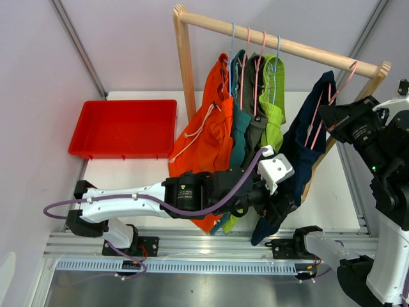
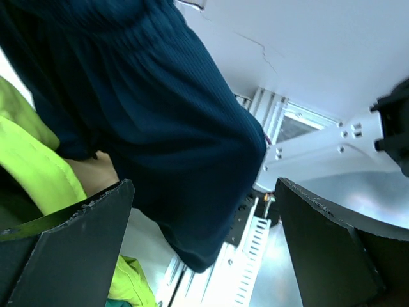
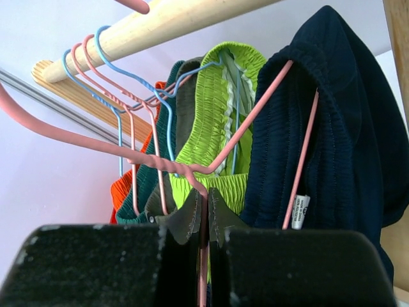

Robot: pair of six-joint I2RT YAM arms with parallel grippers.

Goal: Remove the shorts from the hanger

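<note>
The right gripper [image 3: 204, 220] is pinching the pink hanger [image 3: 255, 109] at the rail's three o'clock end while the left gripper [image 2: 204, 249] is gaping around the navy shorts [image 1: 300, 137], risking dragging both off.

Red tray [image 1: 121, 128] on white table [image 1: 332, 192], just left of wooden rack [image 1: 185, 61].

White table [image 1: 147, 169] carries a red tray [image 1: 124, 128] beside a wooden rack [image 1: 186, 70].
</note>
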